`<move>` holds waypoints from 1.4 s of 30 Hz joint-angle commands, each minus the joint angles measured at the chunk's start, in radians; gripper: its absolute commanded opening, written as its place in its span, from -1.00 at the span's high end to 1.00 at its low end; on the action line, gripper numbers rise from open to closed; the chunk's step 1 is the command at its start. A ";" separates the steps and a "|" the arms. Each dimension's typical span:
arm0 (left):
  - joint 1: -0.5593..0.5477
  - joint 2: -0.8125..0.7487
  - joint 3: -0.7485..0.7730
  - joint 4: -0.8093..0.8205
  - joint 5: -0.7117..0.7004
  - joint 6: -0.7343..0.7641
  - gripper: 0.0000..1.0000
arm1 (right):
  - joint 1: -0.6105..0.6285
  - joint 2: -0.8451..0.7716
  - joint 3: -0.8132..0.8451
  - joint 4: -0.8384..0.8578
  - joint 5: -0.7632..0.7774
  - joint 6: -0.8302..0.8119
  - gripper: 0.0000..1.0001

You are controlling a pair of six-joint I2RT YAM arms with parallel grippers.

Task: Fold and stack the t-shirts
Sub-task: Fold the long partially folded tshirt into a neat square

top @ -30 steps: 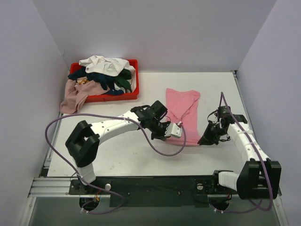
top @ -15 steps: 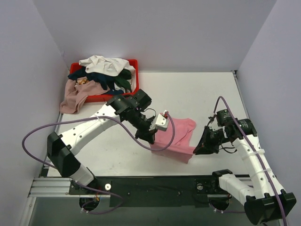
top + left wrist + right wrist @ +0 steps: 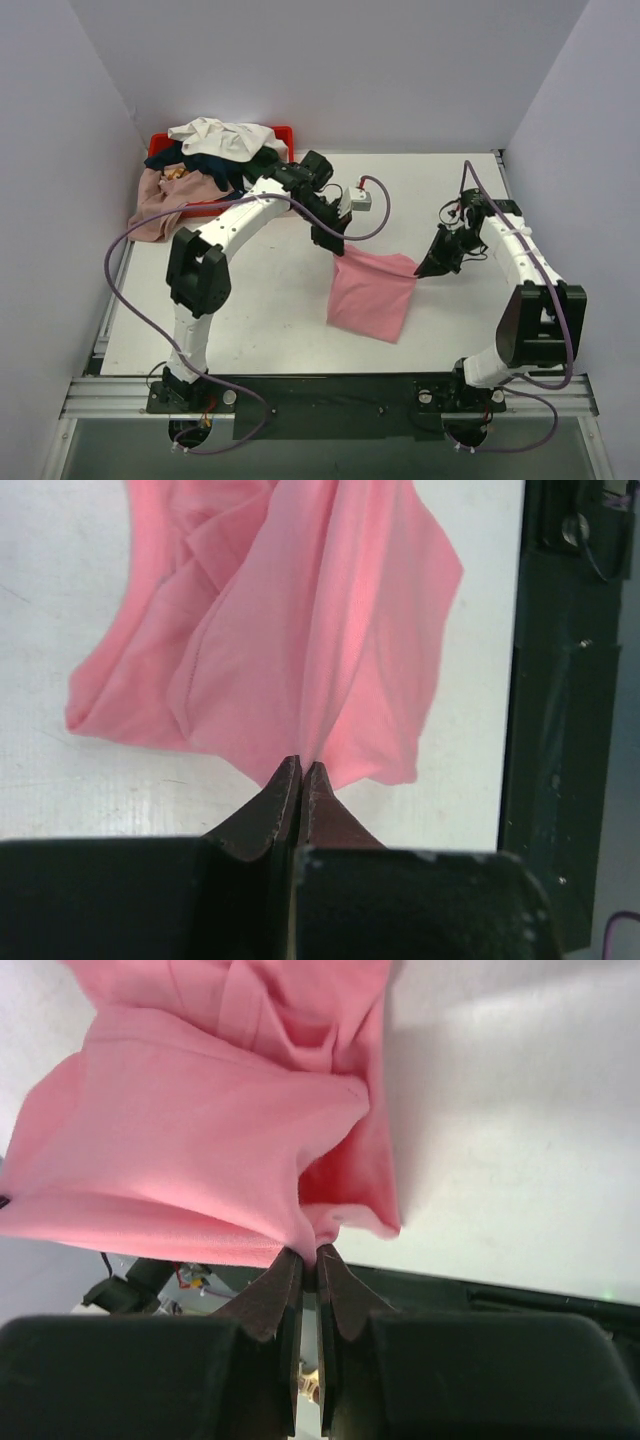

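Note:
The bright pink t-shirt (image 3: pixel 370 295) hangs stretched between my two grippers above the table's middle, its lower part draped toward the near edge. My left gripper (image 3: pixel 336 249) is shut on its upper left corner; the cloth fans out from the tips in the left wrist view (image 3: pixel 300 660). My right gripper (image 3: pixel 424 268) is shut on its upper right corner; the shirt bunches at the tips in the right wrist view (image 3: pixel 200 1130). The other t-shirts, white (image 3: pixel 225 137), navy and dark green (image 3: pixel 215 170) and dusty mauve (image 3: pixel 155 200), lie piled at the back left.
A red plastic tray (image 3: pixel 283 135) holds the pile at the back left, with the mauve shirt spilling over its left side. Grey walls close in the table on three sides. A black rail (image 3: pixel 330 400) runs along the near edge.
Both grippers have carried the pink shirt away from the near edge toward the back and lifted it; the top edge is now pulled straight between them.

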 commanded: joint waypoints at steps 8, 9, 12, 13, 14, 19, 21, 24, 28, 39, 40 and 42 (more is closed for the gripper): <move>0.052 0.278 0.265 0.087 -0.078 -0.082 0.97 | -0.034 0.256 0.110 0.073 0.128 -0.034 1.00; 0.050 0.288 0.268 0.102 -0.085 -0.089 0.93 | -0.035 0.279 0.115 0.083 0.132 -0.028 1.00; 0.052 0.321 0.276 0.135 -0.108 -0.099 0.76 | -0.035 0.328 0.164 0.096 0.137 -0.020 1.00; 0.056 0.326 0.277 0.133 -0.119 -0.096 0.61 | -0.035 0.357 0.176 0.096 0.131 -0.020 0.97; 0.058 0.332 0.273 0.136 -0.124 -0.091 0.52 | -0.035 0.367 0.199 0.099 0.131 -0.017 0.76; 0.098 0.335 0.279 0.253 -0.196 -0.196 -0.19 | -0.046 0.424 0.332 0.099 0.174 -0.015 0.18; 0.113 0.346 0.344 0.296 -0.225 -0.262 -0.21 | -0.046 0.398 0.394 0.097 0.191 -0.024 0.14; 0.104 0.342 0.444 0.245 -0.189 -0.266 -0.21 | -0.044 0.329 0.407 0.096 0.218 -0.081 0.00; 0.090 0.285 0.277 0.308 -0.034 -0.328 -0.30 | -0.061 0.287 0.275 0.120 0.166 -0.123 -0.04; 0.042 0.364 0.237 0.336 -0.108 -0.381 -0.36 | -0.054 0.368 0.132 0.258 0.028 -0.080 0.06; 0.039 0.374 0.240 0.333 -0.104 -0.384 -0.36 | -0.054 0.373 0.129 0.263 0.020 -0.075 0.09; 0.032 0.386 0.243 0.320 -0.093 -0.387 -0.35 | -0.052 0.390 0.135 0.269 0.002 -0.067 0.24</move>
